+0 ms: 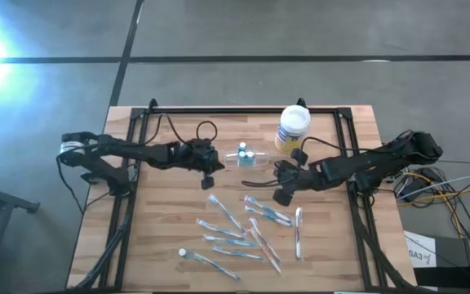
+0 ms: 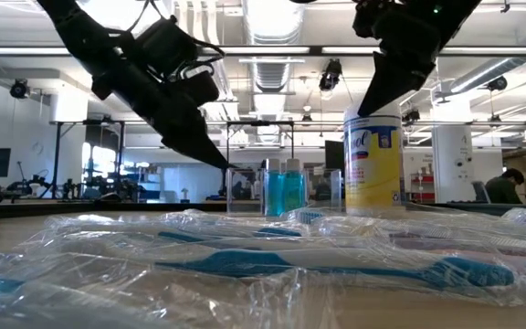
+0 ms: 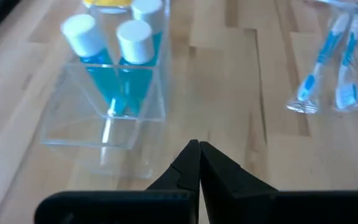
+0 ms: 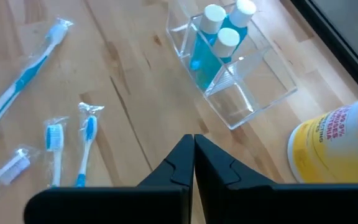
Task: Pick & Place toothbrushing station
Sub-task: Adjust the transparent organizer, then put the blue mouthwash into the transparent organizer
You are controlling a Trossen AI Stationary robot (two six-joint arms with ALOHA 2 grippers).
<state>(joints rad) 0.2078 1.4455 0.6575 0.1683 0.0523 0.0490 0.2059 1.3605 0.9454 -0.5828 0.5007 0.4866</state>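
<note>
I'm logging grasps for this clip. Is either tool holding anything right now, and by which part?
Nothing is held. The left tool and the right tool are both shut on nothing, on either side of the clear toothbrushing station, not touching it.

The right gripper (image 4: 193, 144), its two dark fingers pressed together, is hovering over a wooden table (image 4: 135, 68) near a clear plastic toothbrushing station (image 4: 232, 68) holding white-capped blue tubes (image 4: 219, 43), with a yellow-labelled canister (image 4: 337, 146) and wrapped toothbrushes (image 4: 55, 152) lying around it.
</note>
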